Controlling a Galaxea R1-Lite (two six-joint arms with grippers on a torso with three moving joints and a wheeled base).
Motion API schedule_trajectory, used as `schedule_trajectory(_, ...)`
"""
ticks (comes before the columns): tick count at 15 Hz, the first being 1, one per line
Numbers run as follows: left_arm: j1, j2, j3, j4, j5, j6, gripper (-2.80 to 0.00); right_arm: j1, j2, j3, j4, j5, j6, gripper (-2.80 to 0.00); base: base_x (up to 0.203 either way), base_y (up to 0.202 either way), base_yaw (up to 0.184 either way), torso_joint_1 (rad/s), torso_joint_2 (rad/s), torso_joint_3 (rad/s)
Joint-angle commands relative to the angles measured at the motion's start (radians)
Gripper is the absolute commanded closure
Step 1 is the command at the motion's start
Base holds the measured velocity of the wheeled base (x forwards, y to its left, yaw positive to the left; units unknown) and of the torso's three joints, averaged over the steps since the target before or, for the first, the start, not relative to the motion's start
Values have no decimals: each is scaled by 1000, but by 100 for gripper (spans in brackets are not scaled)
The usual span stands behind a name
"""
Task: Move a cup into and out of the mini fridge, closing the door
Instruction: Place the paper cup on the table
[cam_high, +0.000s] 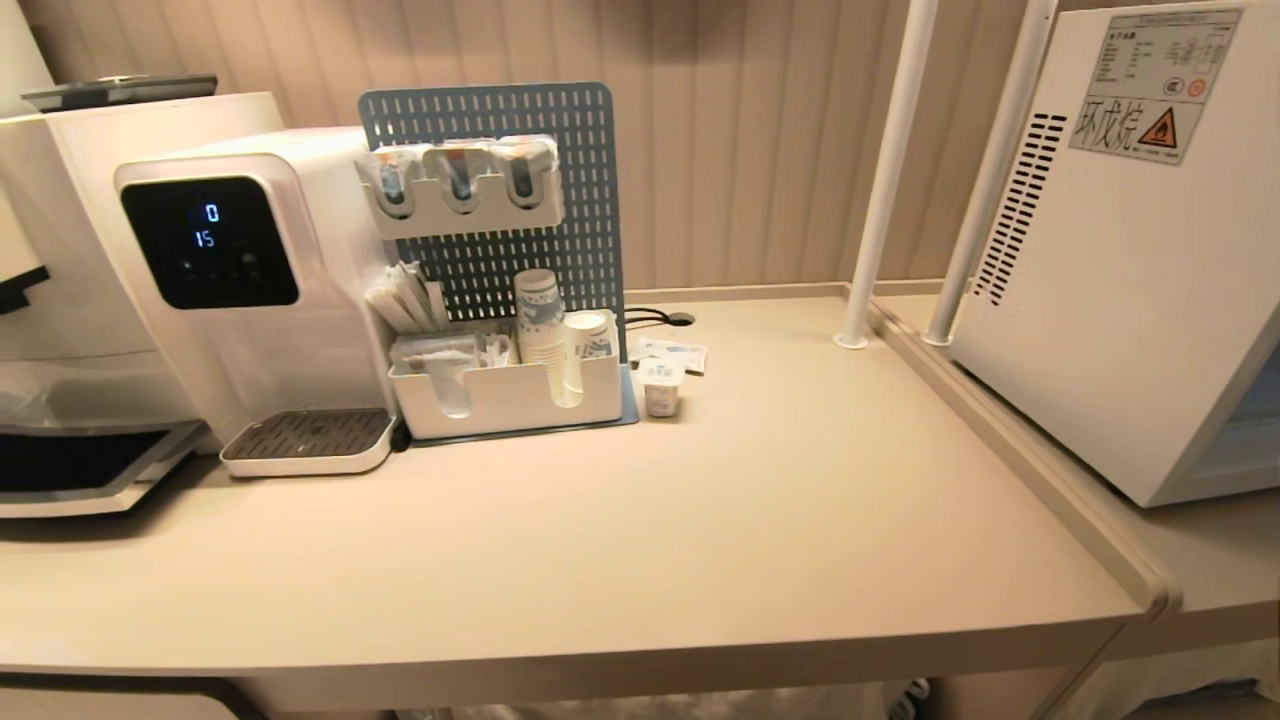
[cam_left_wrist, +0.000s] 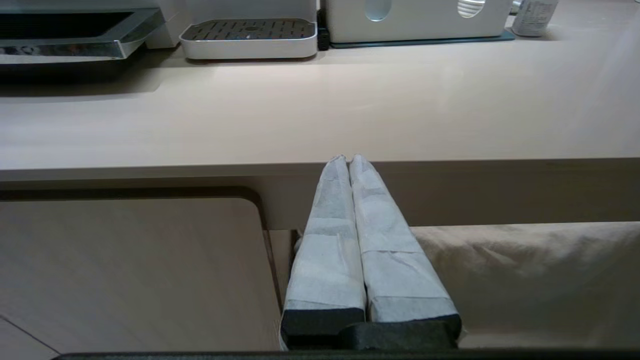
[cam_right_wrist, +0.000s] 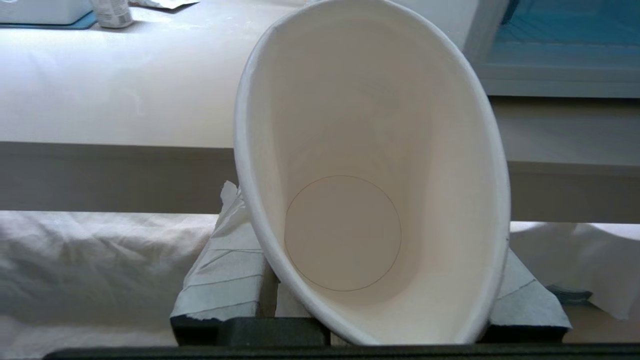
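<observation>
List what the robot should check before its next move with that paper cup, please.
1. Cup held by the right gripper: ok, its fingers sit on either side of it.
2. Cup empty: ok, bare bottom shows.
3. Left gripper shut, empty, below the counter edge: ok.
4. Fridge in sight: ok, standing to the right.
5. Door open: cannot tell.
6. Counter's stacked cups left alone: ok.

Beige counter (cam_high: 800, 500) — bearing organiser tray (cam_high: 505, 400), foil-lidded tub (cam_high: 661, 385)
</observation>
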Motion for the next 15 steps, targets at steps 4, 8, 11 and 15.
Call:
schedule_trajectory(4,0,2,2,0,1,0,0,0,0,18,0,0,-1,0,0,182,-2,2,2,5)
schedule_trajectory(8,0,2,2,0,1,0,0,0,0,18,0,0,-1,0,0,180,-1,5,1,0)
schedule_trajectory(11,0,2,2,-2,0,1,0,0,0,18,0,0,-2,0,0,175,0,3,3,4)
schedule_trajectory(15,0,2,2,0,0,1,0,0,0,18,-3,2,-8,0,0,121,0,-1,3,2)
